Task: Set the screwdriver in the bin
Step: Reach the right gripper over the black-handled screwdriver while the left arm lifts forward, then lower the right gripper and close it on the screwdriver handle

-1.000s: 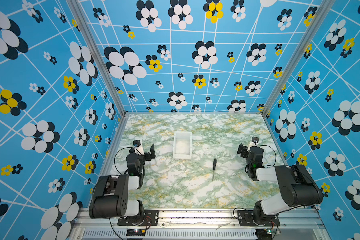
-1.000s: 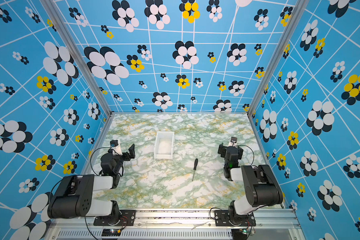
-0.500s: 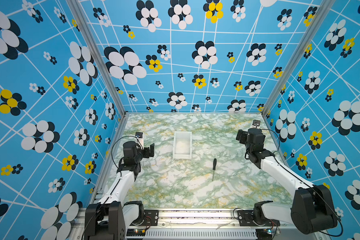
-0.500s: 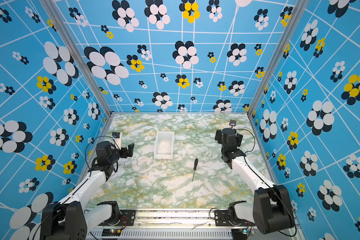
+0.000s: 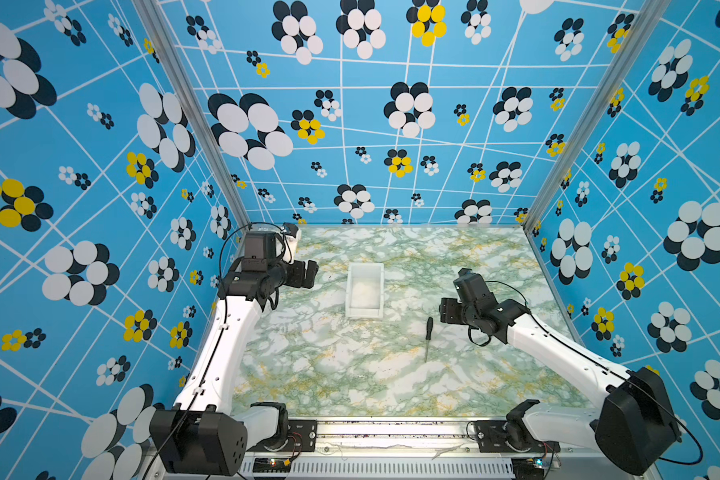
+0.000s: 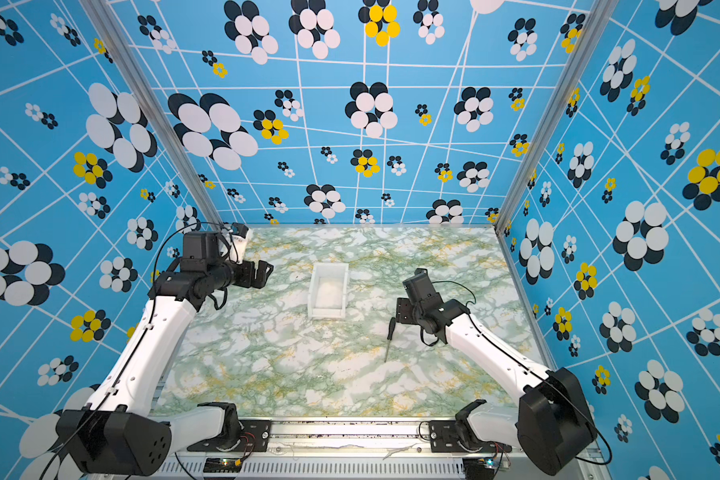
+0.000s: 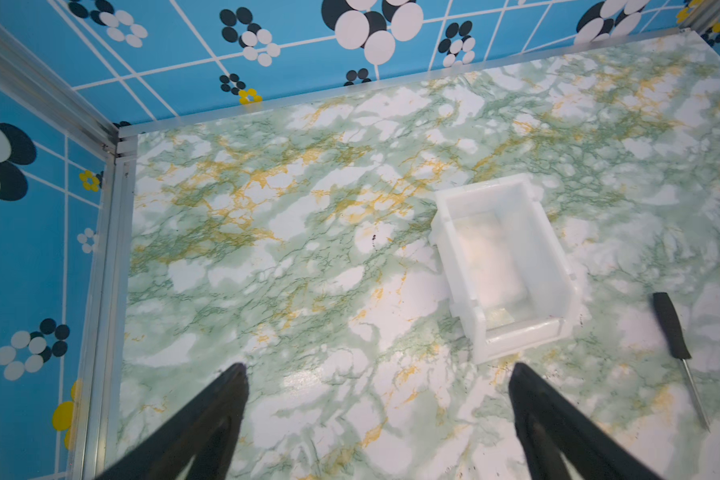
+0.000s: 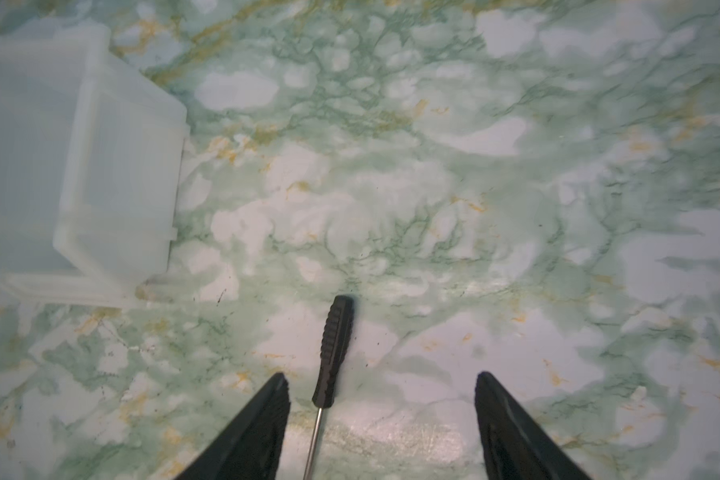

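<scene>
No text, label, brand or number is readable here: not on the bin (image 5: 365,312), not on the screwdriver (image 5: 429,331), not on the flowered walls (image 5: 391,137), not on the marble table (image 5: 329,374).

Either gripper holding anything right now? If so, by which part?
Nothing is held. The screwdriver lies flat on the table, untouched; the right gripper is open near its handle, and the left gripper is open and empty.

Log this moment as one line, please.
phase: pre-grasp | screwdriver: flat on table, outside bin | right tool: open over screwdriver, not gripping | left tool: open, holding nothing | bin: empty
</scene>
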